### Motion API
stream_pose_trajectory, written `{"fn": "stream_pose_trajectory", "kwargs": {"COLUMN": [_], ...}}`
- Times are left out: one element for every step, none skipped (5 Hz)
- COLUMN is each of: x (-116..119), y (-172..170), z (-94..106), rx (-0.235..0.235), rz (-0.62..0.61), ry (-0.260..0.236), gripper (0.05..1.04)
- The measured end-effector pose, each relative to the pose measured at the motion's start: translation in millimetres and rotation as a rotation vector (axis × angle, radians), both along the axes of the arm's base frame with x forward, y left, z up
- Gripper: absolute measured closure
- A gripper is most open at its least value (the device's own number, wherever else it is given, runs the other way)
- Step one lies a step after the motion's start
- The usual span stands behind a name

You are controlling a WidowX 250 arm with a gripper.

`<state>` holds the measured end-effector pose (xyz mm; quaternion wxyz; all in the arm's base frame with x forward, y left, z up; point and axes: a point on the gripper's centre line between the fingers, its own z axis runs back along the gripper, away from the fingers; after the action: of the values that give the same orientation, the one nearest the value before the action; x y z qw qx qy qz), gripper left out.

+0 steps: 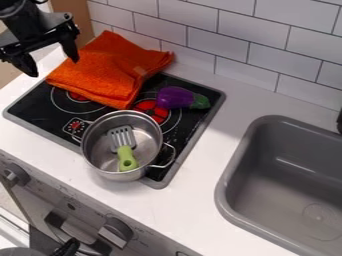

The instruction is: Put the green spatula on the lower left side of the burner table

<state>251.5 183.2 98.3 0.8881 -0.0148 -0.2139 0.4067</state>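
Spatula (pixel 126 157): inside the steel pot (pixel 111 175), slotted grey head towards the back, green handle towards the front wall; whether it lies flat or leans cannot be told.
Weight and feel: probably light, a toy-kitchen piece; the handle looks like smooth plastic, stiff enough to pinch and perhaps a little slippery, hardly fragile. The slotted head seems thinner and could flex or swing if the hold is off balance.
Where to grip: best across the green handle, towards the head and away from the holed end, so that the fingers keep off the front wall.
Gripper (pixel 53 68): at the upper left, above the corner by the orange cloth (pixel 107 67), fingers spread apart, nothing between them.
Pot: stands on the front part of the burner table (pixel 41 111), wire handles out at its sides; its wall would call for a straight lift, since a sideways pull might snag the head or drag the pot.
Other things on the burner table: the cloth over the back left, and a purple toy eggplant (pixel 175 98) behind the pot.
Step in hand: the pick, by the look of it; the lower left side awaits the spatula.
Writing: red marks on the printed dial (pixel 75 126); no brand or word can be made out on spatula or pot.
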Motion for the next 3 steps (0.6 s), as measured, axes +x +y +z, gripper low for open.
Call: {"fn": "stream_pose_trajectory", "kwargs": {"x": [-3.3, -11.5, -19.0], "y": [-2.7, -17.0, -37.1], "z": [-8.4, -9.5, 0.7], "rx": [-0.021, -0.073, -0.094], "rz": [0.001, 0.019, 0.061], "ry": [0.025, 0.072, 0.126], "gripper": [0.086, 0.086, 0.086]}}
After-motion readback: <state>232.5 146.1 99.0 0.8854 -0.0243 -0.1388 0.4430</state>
